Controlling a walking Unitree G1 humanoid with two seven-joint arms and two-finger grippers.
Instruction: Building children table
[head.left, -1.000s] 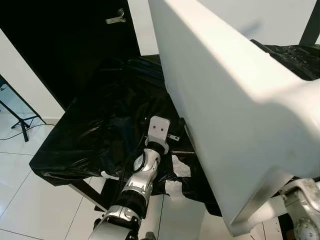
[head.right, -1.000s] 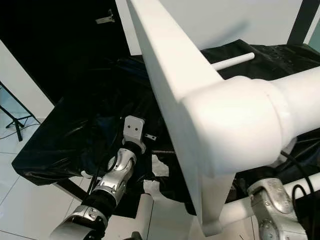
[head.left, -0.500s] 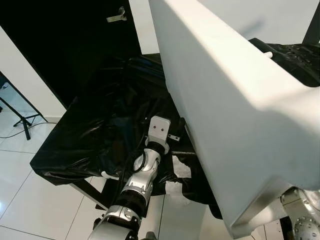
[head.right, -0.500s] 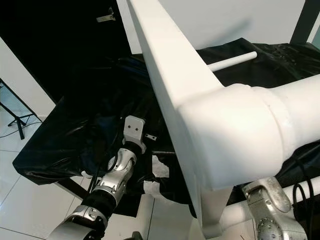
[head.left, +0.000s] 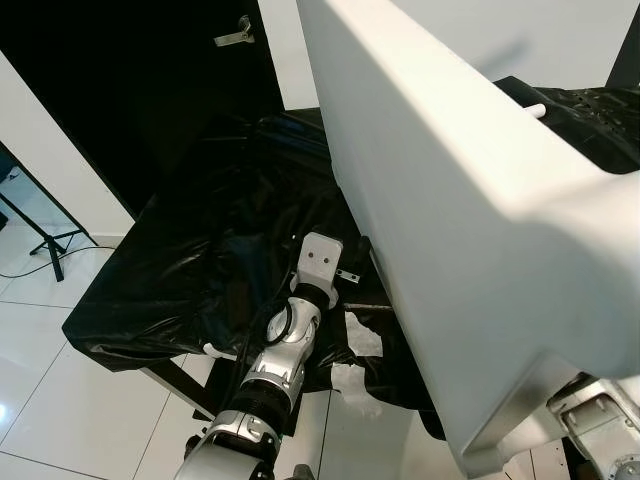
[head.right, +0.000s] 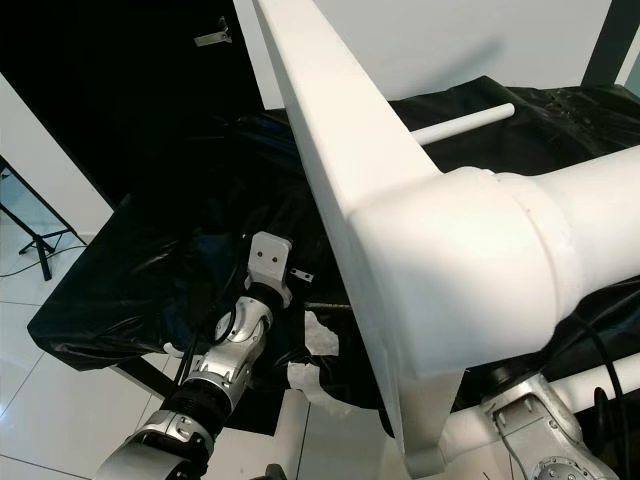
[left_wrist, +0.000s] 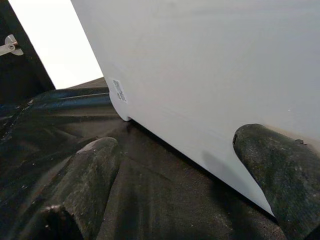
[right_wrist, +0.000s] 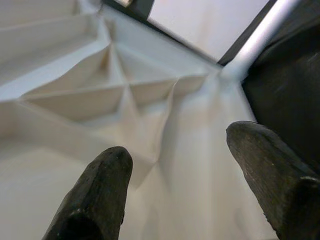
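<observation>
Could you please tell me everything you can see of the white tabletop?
The white tabletop looks like smooth moulded plastic with rounded corners. It stands tilted on edge, its lower edge on the black sheet. A thick white leg joins one corner socket. Its underside shows stiffening ribs. A small label sits near one lower corner. The left tool is open beside its face.

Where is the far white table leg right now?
The far white table leg is joined to the far corner of the tilted white tabletop.
</observation>
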